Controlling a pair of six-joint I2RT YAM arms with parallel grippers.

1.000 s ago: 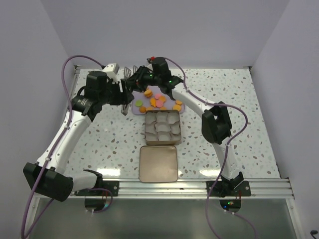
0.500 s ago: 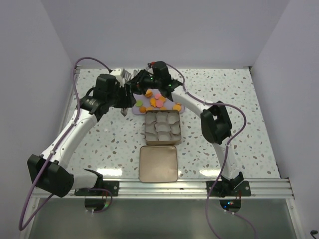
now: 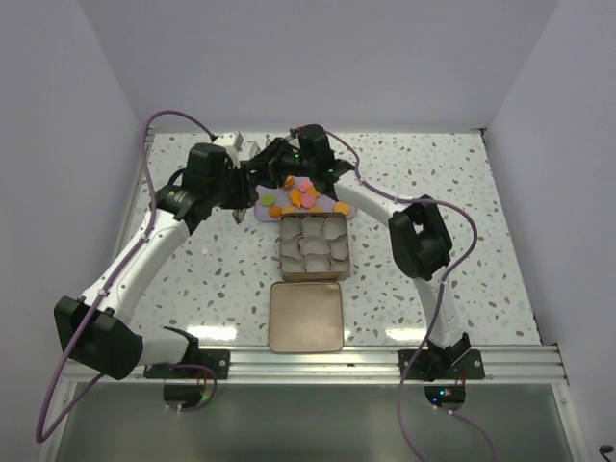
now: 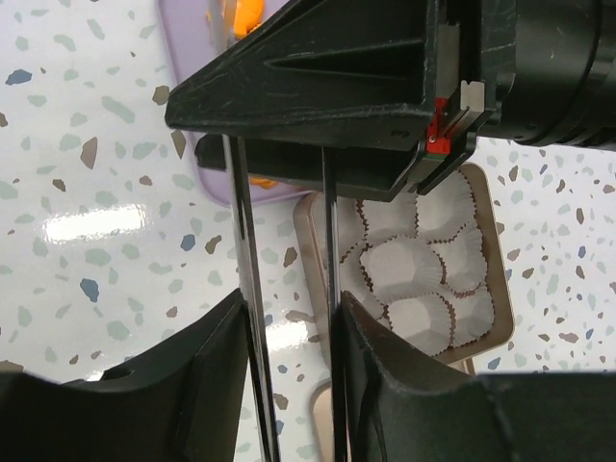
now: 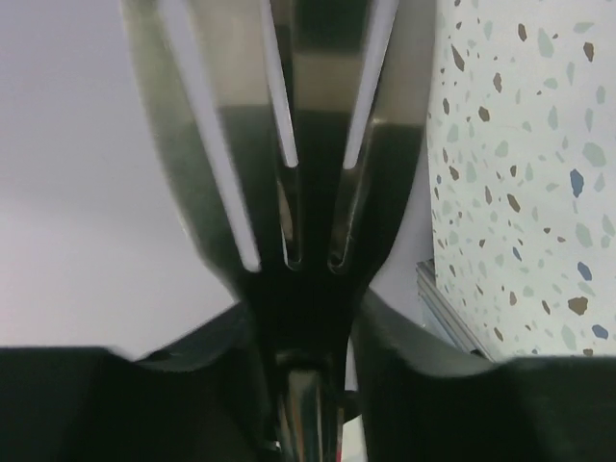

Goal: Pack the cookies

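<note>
The cookies are small flat discs, mostly orange with a few pink and one green, lying on a purple mat. An orange one shows at the top of the left wrist view. My left gripper sits at the mat's left edge. In its wrist view it is shut on two thin metal tongs blades. My right gripper hovers at the mat's far left. In its wrist view it is on the slotted end of the same metal tongs. The two grippers are close together.
A square metal tin lined with white paper cups stands just in front of the mat. Its lid lies flat nearer the arm bases. The right arm's black body fills the top of the left wrist view.
My left gripper has stayed at the mat's left edge. The right gripper has shifted slightly towards the cookies. The cookies and tin have not moved.
</note>
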